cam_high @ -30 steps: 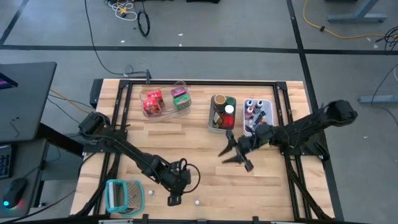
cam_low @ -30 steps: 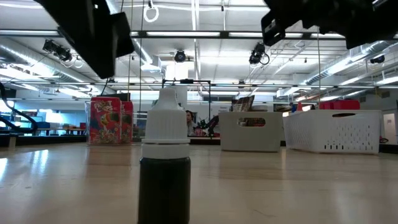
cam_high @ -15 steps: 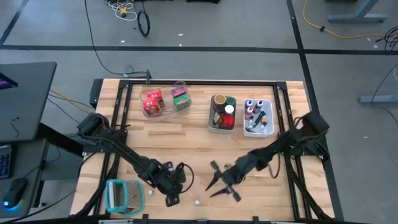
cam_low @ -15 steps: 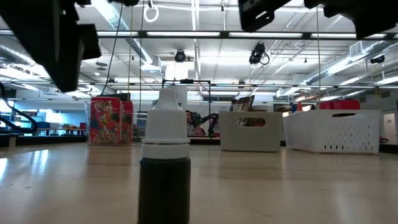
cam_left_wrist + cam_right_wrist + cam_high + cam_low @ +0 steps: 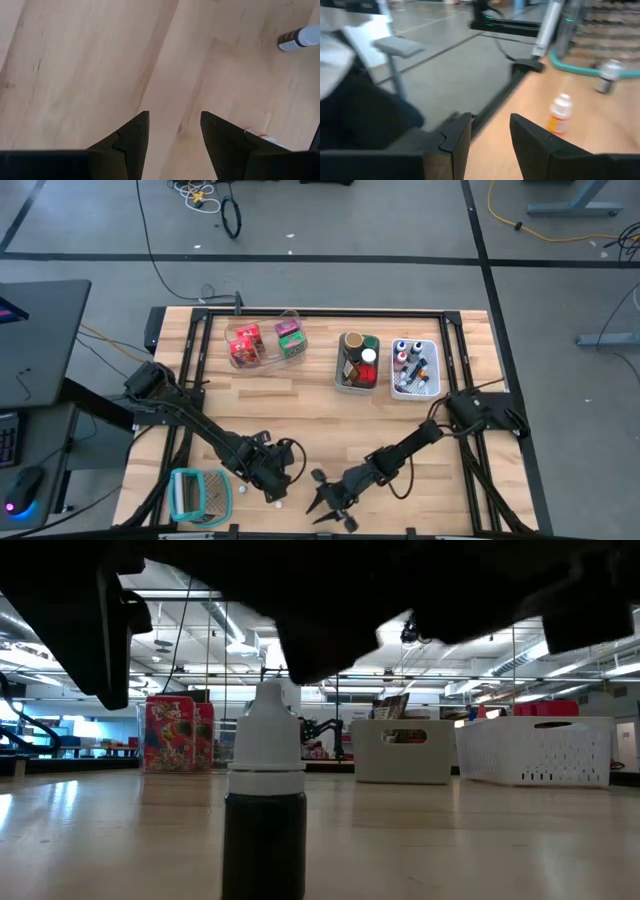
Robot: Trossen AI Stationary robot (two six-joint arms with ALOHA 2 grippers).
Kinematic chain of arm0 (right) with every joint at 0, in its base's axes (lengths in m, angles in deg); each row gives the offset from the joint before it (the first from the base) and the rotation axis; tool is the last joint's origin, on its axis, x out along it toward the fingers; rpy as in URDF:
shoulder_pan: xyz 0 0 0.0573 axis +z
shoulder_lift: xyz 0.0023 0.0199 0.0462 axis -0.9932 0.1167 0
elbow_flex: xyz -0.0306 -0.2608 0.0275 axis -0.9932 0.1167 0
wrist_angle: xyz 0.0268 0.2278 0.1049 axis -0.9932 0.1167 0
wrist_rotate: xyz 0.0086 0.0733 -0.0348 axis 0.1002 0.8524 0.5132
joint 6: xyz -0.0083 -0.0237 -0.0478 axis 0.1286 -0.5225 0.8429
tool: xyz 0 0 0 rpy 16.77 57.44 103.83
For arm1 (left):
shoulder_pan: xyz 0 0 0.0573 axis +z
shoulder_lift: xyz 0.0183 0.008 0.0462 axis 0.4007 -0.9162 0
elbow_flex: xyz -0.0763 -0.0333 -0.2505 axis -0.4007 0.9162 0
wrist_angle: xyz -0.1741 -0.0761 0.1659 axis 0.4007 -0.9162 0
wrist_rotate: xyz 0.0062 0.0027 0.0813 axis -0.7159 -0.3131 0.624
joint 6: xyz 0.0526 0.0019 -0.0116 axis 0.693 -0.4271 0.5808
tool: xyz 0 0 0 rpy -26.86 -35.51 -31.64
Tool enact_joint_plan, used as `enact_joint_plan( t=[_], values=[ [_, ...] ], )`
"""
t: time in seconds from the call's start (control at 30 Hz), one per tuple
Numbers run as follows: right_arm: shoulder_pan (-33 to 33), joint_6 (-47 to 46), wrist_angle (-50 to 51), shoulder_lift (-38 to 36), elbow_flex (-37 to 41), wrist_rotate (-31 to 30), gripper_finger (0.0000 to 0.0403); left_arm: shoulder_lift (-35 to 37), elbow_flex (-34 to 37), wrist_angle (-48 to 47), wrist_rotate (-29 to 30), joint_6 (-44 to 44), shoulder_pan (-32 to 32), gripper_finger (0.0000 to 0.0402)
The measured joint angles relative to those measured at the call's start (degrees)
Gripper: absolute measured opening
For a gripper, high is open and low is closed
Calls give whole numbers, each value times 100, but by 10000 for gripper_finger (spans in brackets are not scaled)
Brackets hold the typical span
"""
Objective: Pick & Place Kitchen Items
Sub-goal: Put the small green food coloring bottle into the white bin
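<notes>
Both grippers hang open over bare wood near the table's front edge, holding nothing. My left gripper point(image 5: 270, 492) point(image 5: 172, 125) points steeply down. My right gripper point(image 5: 322, 508) point(image 5: 490, 127) points nearly level toward the table's left. A small orange-labelled bottle with a white cap point(image 5: 560, 115) stands upright ahead of the right fingers. Farther on, a dark white-capped bottle point(image 5: 605, 80) point(image 5: 241, 489) stands by the teal holder point(image 5: 198, 495). In the low view, a dark dropper bottle with a white cap point(image 5: 265, 800) stands upright close to the camera.
Along the far side stand a clear bin point(image 5: 262, 345) with red and green packets, a grey bin point(image 5: 357, 362) with jars, and a white bin point(image 5: 414, 368) with small bottles. A black frame point(image 5: 320, 313) runs round the table. The middle of the table is bare wood.
My right gripper has swept from beside the bins at the far right toward the near edge and the left. It has sunk low over the wood, its fingers still open. My left gripper has turned on its wrist and shifted slightly toward the table's left.
</notes>
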State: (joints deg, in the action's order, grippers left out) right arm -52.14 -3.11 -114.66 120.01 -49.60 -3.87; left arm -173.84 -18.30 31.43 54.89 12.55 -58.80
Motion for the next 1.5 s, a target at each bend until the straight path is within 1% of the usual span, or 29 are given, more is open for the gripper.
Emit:
enact_joint_plan(
  t=[0.1, 0.23, 0.47, 0.57, 0.67, 0.77, 0.97, 1.07, 1.13, 1.23, 1.3, 1.4, 1.5],
  values=[
    [0, -99, -1, 170, -117, -461, 146, 0, 0, 36, 1, 0, -9, 187],
    [-9, -274, 226, 192, -125, -795, 146, 0, 0, 52, 98, 39, -15, 187],
    [-7, -272, 887, 193, -122, -654, 146, 0, 0, 80, 149, 138, -15, 187],
    [-7, -262, 869, 191, -125, -865, 146, 0, 0, 82, 149, 153, -17, 187],
    [-25, -227, 1058, 187, -127, -913, 142, 0, 0, 80, 149, 152, -17, 187],
    [-33, -125, 1232, 189, -127, -901, 124, 0, 0, 82, 149, 96, -17, 187],
    [-36, 145, 1207, 189, -127, -816, 68, 0, 0, 81, 155, 18, -17, 187],
    [-56, 198, 1149, 177, -127, -793, 67, 0, 0, 82, 292, 8, -17, 187],
    [-81, 240, 1373, 63, -122, -966, 67, 0, 0, 82, 440, 2, -17, 187],
    [-145, 322, 2201, -400, -120, -1634, 81, 0, 0, 86, 595, 0, -17, 187],
    [-165, 283, 2938, -823, -122, -2323, 86, 0, 0, 103, 638, 0, -15, 187],
    [-159, -52, 3991, -1406, -121, -3691, 78, 0, 0, 167, 689, 0, -15, 187],
    [-151, -665, 4957, -2000, -8, -5168, 67, 0, 0, 254, 759, 0, -13, 187]
  ],
)
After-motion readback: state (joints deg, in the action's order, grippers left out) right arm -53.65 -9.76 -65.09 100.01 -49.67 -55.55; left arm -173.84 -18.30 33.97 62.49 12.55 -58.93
